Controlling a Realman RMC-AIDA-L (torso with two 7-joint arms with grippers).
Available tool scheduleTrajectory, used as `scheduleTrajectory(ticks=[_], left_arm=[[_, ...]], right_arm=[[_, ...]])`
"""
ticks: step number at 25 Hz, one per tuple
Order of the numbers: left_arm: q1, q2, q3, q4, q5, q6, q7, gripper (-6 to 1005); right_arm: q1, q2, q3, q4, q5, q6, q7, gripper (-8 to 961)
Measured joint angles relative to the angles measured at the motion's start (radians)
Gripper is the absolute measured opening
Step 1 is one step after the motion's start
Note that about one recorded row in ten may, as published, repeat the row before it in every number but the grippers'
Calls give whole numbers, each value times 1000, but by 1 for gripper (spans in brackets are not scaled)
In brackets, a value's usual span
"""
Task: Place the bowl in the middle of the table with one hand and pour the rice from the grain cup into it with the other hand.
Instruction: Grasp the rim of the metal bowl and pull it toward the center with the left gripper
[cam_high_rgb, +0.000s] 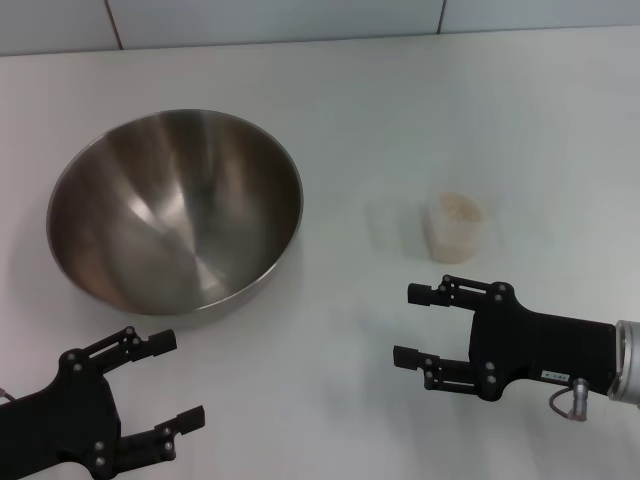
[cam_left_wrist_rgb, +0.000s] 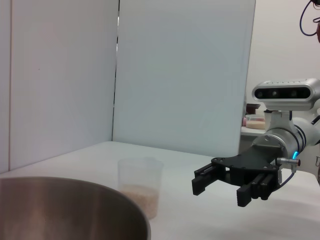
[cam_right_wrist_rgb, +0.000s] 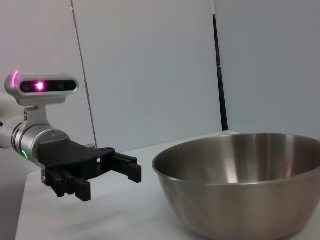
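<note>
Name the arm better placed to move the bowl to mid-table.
Left. Its open tool sits just near of the bowl, on the table's left; the right tool is by the grain cup.

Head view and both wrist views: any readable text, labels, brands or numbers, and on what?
No readable text in any view.
Right gripper, black, open: a small white sticker on its body, print too small to read.
Shiny stainless-steel mixing bowl: no markings.
Clear plastic grain cup holding rice: none legible.
Left gripper, black, open: none.
</note>
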Motion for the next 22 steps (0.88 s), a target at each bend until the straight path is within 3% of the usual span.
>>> scheduleTrajectory(ticks=[15, 22], left_arm=[[2, -2, -16, -4, -5, 37, 3, 809], [-19, -35, -236, -8, -17, 197, -36, 807]], right_arm=[[0, 0, -2, 2, 0, 3, 0, 719], [-2, 0, -1, 7, 0, 0, -2, 719]])
